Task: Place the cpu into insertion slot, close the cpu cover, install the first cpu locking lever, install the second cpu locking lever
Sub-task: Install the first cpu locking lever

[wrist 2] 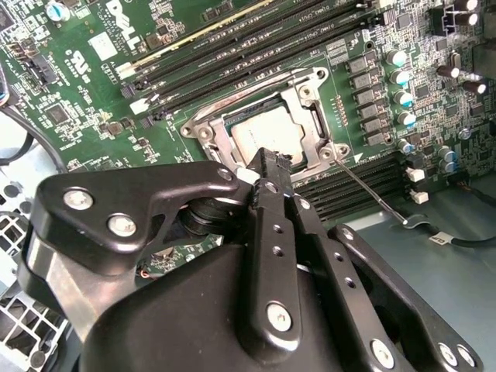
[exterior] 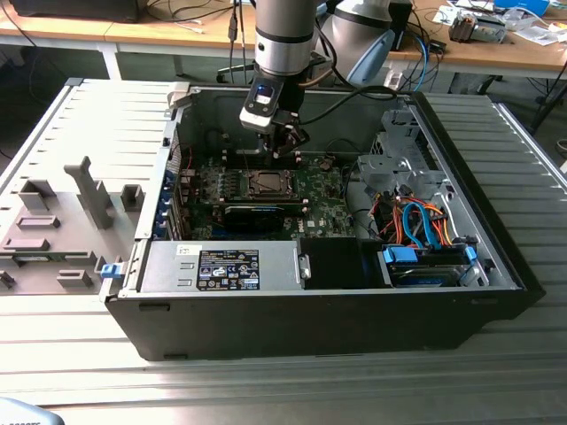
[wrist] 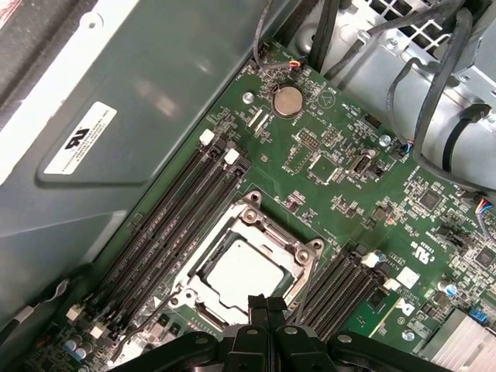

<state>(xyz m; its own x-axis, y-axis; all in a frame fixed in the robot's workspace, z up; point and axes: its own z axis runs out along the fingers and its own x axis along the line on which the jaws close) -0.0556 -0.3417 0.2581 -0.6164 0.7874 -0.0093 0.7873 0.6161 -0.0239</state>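
Exterior view: black jaws (exterior: 285, 149), pressed together, are hovering just above the silver-rimmed square insertion slot (exterior: 266, 184). Both wrist views: the pale silvery square cpu (wrist: 242, 273) is sitting inside it, framed by the thin silvery cpu cover (wrist 2: 314, 138).

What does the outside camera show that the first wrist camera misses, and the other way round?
The exterior view takes in the whole open computer case, the robot arm reaching down into it, and the grey parts tray at the exterior view's left. The first wrist view gives detail: the cpu lying in the insertion slot, the cpu cover framing it, a coin battery. Both show the gripper above the slot and the green motherboard.
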